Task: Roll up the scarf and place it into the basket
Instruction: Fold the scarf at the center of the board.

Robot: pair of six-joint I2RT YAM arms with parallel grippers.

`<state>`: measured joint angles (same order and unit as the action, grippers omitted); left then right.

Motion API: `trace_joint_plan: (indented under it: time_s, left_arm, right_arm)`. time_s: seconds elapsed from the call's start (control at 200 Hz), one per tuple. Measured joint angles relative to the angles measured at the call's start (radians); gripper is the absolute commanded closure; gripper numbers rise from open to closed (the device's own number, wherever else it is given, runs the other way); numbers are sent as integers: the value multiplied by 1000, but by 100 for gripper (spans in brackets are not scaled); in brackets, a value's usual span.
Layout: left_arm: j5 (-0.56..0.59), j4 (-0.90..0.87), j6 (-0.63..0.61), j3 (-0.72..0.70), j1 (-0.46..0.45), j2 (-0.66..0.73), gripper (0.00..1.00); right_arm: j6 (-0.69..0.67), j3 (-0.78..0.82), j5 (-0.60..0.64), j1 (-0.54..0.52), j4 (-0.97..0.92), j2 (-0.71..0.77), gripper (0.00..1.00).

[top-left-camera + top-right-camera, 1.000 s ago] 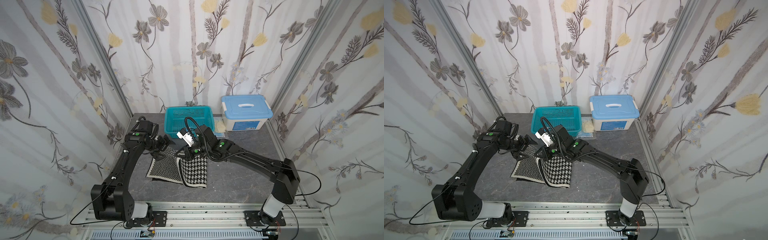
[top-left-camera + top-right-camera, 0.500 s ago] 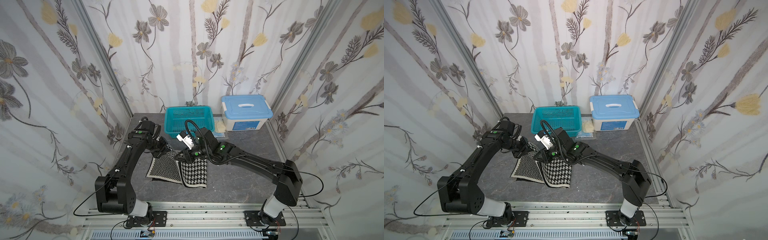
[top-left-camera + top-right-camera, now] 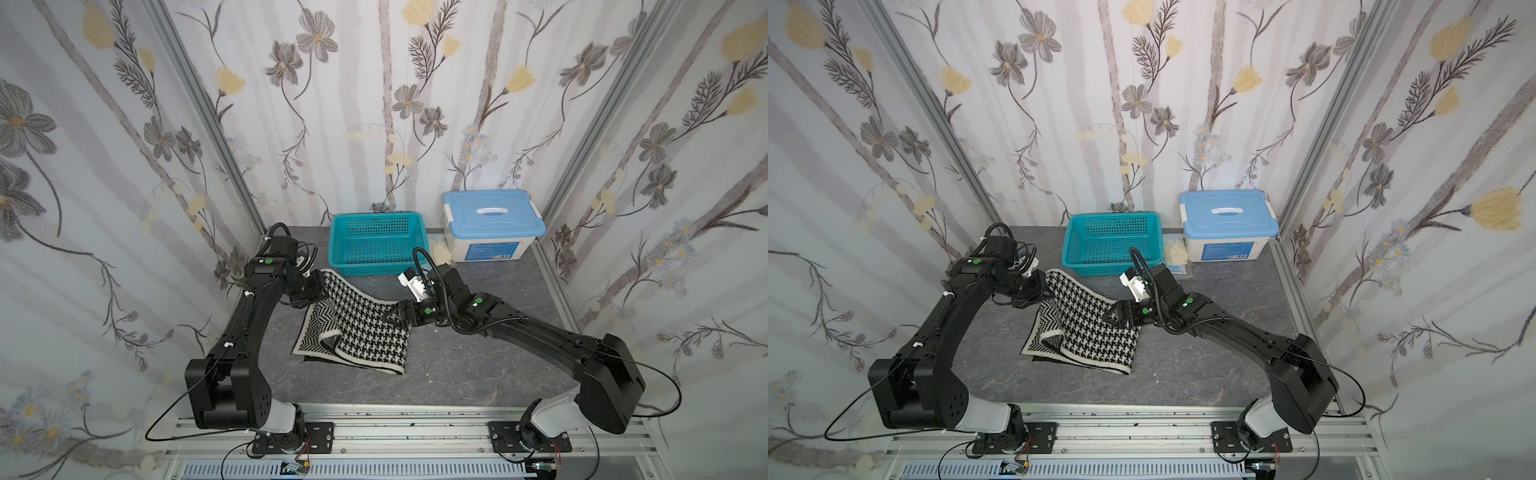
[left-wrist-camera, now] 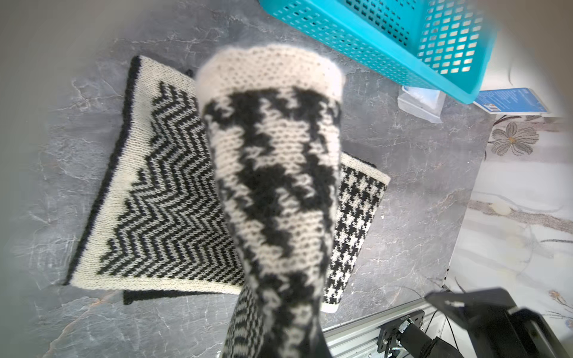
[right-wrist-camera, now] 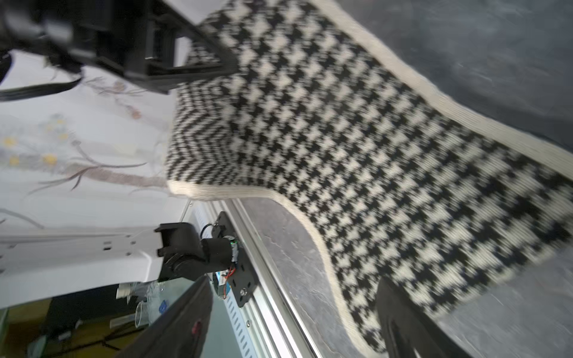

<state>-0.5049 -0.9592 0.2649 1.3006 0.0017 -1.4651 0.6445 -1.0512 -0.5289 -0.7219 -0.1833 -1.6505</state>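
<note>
left tool (image 3: 319,287) now grips the scarf (image 3: 365,328); right tool (image 3: 392,318) has released.

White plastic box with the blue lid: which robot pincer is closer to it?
Right. The right pincer hangs open at the black-and-white knitted scarf, in front of the box; the left pincer, shut on the scarf's end, is to the left of the teal perforated plastic basket.

Left gripper (image 3: 316,287) holds the scarf's (image 3: 361,328) raised far corner; right gripper (image 3: 392,316) sits at its opposite edge.
</note>
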Motion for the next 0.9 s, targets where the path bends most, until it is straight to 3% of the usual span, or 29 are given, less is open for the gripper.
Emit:
trace_joint_plan:
  time_s: [0.165,0.39,0.899]
  left_arm:
    - [-33,20,-58,18,45,-85,100]
    - [-40,8,-135,59,49,-169,100]
    - [-8,6,-180,-62,83,-156,100]
  right_arm:
    - [46,17,-23,63,16,-52,16]
    - [145,44,-48,71,109,-164,16]
    - [221,97,13,73,85,-235,18]
